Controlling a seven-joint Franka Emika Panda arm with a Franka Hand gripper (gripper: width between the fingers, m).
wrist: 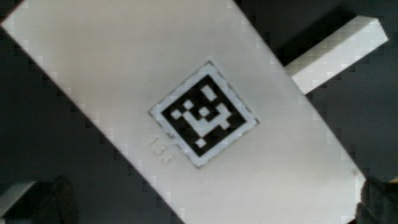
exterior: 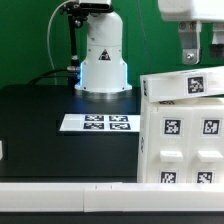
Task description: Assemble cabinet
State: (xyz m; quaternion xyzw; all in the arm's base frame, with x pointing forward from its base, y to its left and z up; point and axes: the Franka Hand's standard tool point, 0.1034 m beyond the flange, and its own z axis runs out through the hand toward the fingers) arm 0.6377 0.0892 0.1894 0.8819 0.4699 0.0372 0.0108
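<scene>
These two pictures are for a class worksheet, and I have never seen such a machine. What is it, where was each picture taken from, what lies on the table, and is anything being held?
This is a robot arm putting a cabinet together. The exterior view comes from a camera standing off the arm. It shows the arm's white domed base at the back of the black table. The gripper, two fingers, hangs at the upper right of that view, just above the white cabinet parts, which carry black-and-white square tags. The flat sheet with four tags is the marker board, fixed to the table. The wrist view looks down from the arm onto one tagged white panel. Nothing is gripped.
</scene>
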